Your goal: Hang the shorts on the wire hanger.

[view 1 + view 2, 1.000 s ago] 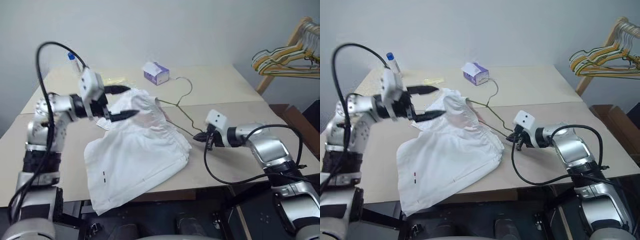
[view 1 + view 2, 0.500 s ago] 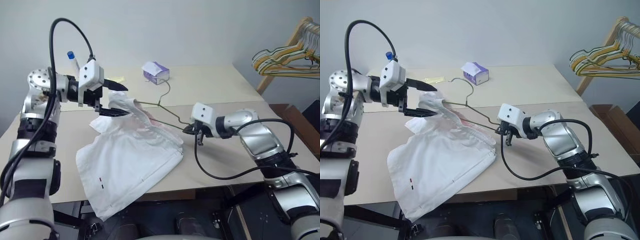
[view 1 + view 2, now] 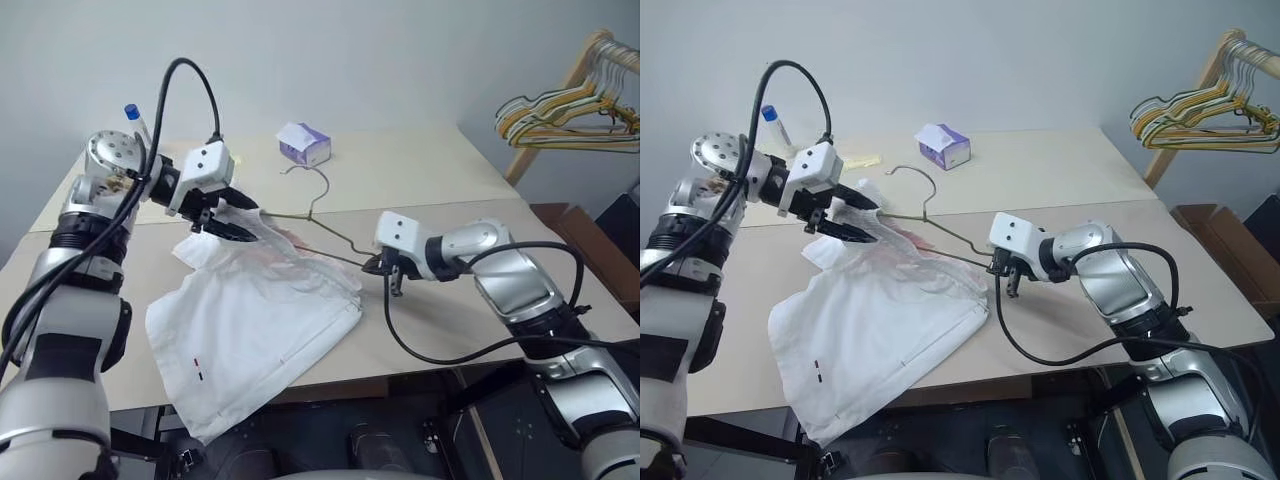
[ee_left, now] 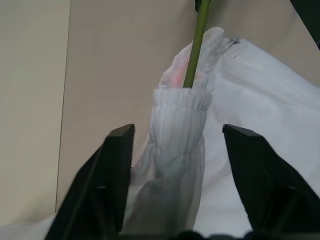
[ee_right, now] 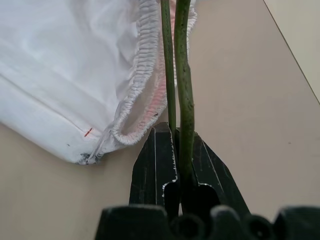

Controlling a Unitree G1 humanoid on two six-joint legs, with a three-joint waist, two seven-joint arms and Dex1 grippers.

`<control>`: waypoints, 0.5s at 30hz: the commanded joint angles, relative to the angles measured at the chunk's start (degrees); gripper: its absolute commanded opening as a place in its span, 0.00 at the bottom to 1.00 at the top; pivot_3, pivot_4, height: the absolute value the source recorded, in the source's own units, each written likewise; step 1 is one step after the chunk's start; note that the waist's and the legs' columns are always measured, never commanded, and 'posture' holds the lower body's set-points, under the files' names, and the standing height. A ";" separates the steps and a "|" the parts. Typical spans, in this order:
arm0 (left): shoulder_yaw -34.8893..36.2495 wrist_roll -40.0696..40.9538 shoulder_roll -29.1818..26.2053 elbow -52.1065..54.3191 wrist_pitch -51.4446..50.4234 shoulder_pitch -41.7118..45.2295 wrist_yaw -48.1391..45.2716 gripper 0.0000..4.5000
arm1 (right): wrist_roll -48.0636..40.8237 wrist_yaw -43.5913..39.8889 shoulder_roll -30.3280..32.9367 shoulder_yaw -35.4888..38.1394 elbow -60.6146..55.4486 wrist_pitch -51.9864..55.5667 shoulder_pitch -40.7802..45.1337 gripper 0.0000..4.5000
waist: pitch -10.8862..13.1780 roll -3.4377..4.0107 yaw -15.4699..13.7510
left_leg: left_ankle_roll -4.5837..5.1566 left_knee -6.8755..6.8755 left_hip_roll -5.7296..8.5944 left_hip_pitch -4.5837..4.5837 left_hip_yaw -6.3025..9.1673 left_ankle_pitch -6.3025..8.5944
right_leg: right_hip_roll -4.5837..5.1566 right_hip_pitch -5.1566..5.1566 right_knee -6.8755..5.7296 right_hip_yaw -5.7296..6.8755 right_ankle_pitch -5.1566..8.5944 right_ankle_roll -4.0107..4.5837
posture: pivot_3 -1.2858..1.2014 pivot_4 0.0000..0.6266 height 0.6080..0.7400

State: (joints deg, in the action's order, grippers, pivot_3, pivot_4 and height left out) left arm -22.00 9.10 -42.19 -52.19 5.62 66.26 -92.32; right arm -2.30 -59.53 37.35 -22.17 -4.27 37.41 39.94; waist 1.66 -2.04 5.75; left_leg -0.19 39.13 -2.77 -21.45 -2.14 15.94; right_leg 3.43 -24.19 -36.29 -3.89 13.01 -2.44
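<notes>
The white shorts (image 3: pixel 250 320) lie spread on the table, one leg hanging over the front edge. Their gathered waistband (image 4: pixel 177 125) is lifted up, and one end of the olive-green wire hanger (image 3: pixel 340 238) goes into it. My left gripper (image 3: pixel 255 222) straddles that raised waistband with its fingers (image 4: pixel 115 165) apart and not pressing the cloth. Just right of the shorts, my right gripper (image 3: pixel 383 265) is shut on the hanger's other end (image 5: pixel 184 90). The hanger's hook (image 3: pixel 925 180) points toward the back of the table.
A small purple-and-white tissue box (image 3: pixel 304 143) stands at the back of the table, and a bottle with a blue cap (image 3: pixel 133 120) at the back left. A bunch of yellow and pale hangers (image 3: pixel 570 100) hangs on a wooden rack at the right. A table seam runs across the middle.
My left gripper has come down onto the waistband, its fingers narrower. The right gripper has carried the hanger to the left, pushing its end into the waistband.
</notes>
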 commanded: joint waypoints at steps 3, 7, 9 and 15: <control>-0.02 0.82 0.49 -2.69 2.00 3.38 -0.18 0.20 | 0.29 0.35 -0.14 0.61 -3.08 0.55 1.36 0.00 | 0.00 0.00 -0.04 | 0.00 0.02 0.00 -0.04 0.00 0.00 | 0.00 0.00 0.03 0.00 0.00 0.00 | 0.49 0.00 1.00; 0.18 -0.04 0.84 -4.20 3.33 3.79 -0.18 0.01 | 1.13 0.72 0.10 0.29 -3.44 -0.61 0.72 0.00 | 0.00 0.00 -0.05 | 0.00 0.03 0.00 -0.06 0.00 0.00 | 0.00 0.00 0.03 0.00 0.00 -0.01 | 0.49 0.00 1.00; 2.02 -1.62 1.49 -5.41 4.97 3.95 0.17 0.01 | 1.84 1.40 -0.10 0.31 -3.34 -2.43 0.21 0.00 | 0.00 0.00 -0.04 | 0.00 0.04 0.00 -0.06 0.00 0.00 | 0.00 -0.01 0.02 0.00 0.00 -0.01 | 0.49 0.00 1.00; 4.72 -5.17 1.94 -7.46 9.81 4.06 0.47 0.00 | 3.57 5.17 -2.32 1.70 -0.82 -8.60 -0.91 0.06 | 0.00 0.00 0.20 | 0.01 0.05 0.00 -0.06 -0.01 0.00 | 0.00 -0.01 0.03 0.00 0.00 -0.01 | 0.49 0.00 1.00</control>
State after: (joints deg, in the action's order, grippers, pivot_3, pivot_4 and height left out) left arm -19.10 4.43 -40.22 -59.45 14.08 68.44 -92.18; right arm 2.09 -54.43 35.54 -22.22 -3.84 30.21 37.77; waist 1.66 -2.04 5.94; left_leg -0.18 39.17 -2.77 -21.50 -2.15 15.94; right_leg 3.43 -24.20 -36.27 -3.89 13.01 -2.45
